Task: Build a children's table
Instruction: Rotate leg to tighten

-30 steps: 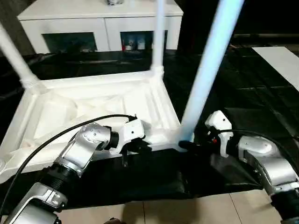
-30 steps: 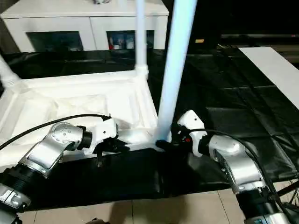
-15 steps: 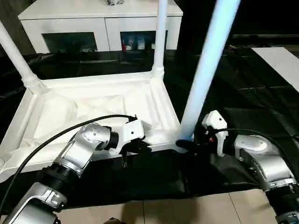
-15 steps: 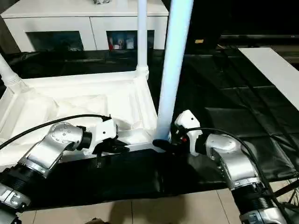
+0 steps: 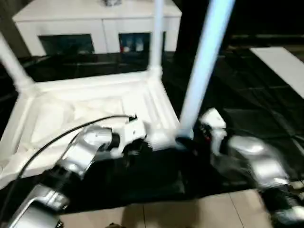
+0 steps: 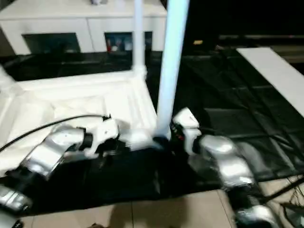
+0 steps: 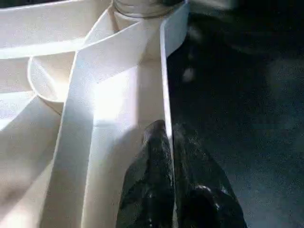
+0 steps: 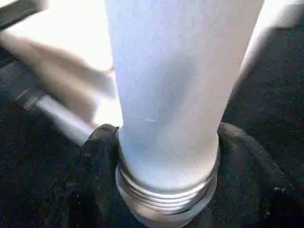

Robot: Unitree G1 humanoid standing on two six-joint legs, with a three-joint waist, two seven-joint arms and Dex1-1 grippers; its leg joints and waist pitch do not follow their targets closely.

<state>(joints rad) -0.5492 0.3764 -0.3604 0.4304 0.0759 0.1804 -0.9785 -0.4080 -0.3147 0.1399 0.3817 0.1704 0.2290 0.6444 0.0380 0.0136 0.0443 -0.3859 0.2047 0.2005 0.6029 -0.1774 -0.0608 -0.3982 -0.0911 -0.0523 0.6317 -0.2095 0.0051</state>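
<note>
you had the top [image 5: 90,102] lying upside down on the black sheet [image 5: 247,95], ribs up, in front of the cabinet [image 5: 95,23]. your left gripper [image 7: 171,142] was pinched shut on the top's near rim wall, one finger each side. your right gripper [image 8: 164,156] sat around the base of the near leg [image 5: 202,71], fingers [image 8: 97,147] touching its threaded end at the near right socket. two more legs [image 5: 156,33] stood upright in other corners
</note>
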